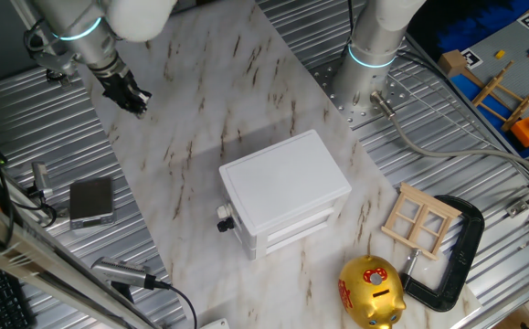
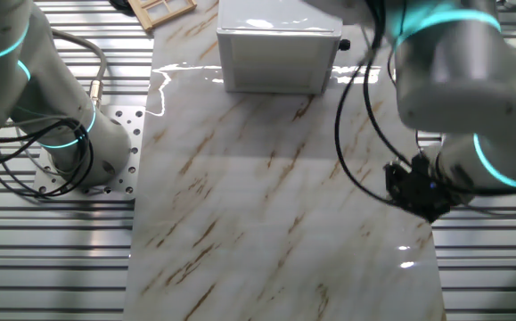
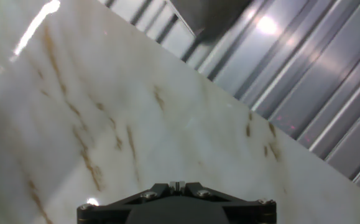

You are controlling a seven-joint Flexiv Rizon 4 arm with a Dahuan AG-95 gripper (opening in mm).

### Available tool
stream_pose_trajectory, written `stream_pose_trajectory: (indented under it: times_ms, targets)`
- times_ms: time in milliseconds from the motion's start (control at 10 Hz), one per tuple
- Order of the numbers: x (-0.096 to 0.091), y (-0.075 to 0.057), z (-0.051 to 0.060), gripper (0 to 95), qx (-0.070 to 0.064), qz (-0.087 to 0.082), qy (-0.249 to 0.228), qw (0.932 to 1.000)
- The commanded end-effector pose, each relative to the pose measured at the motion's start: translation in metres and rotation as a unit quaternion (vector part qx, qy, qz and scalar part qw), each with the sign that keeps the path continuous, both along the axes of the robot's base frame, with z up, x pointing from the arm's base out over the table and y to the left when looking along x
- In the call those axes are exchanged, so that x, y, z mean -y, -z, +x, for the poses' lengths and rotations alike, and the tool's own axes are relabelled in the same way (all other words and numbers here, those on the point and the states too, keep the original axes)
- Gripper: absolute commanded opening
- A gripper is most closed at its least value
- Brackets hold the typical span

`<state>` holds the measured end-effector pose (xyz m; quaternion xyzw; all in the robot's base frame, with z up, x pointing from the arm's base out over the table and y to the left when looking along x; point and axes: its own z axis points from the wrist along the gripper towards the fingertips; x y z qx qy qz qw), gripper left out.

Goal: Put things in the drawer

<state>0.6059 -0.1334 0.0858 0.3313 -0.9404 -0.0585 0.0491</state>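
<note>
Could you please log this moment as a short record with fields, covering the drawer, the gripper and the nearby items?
drawer: shut, in the white cabinet, knob on its front
gripper: above the marble top, away from the cabinet, holding nothing visible; jaws' state unclear
piggy bank: gold, on the marble near the cabinet
window frame: wooden, lying flat beside a black clamp

Two fixed views face the marble table (image 1: 200,100) oppositely (hand view looks close down).
</note>
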Motion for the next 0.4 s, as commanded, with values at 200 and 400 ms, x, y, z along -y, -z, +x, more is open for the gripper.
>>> stream_pose_trajectory:
  times_ms: [200, 400]
  targets:
    - [-0.0009, 0.0000, -0.0047, 0.0, -0.003, -0.029, 0.026, 0.9992]
    - [-0.0018, 0.0007, -0.0073, 0.0, -0.003, -0.031, 0.023, 0.9992]
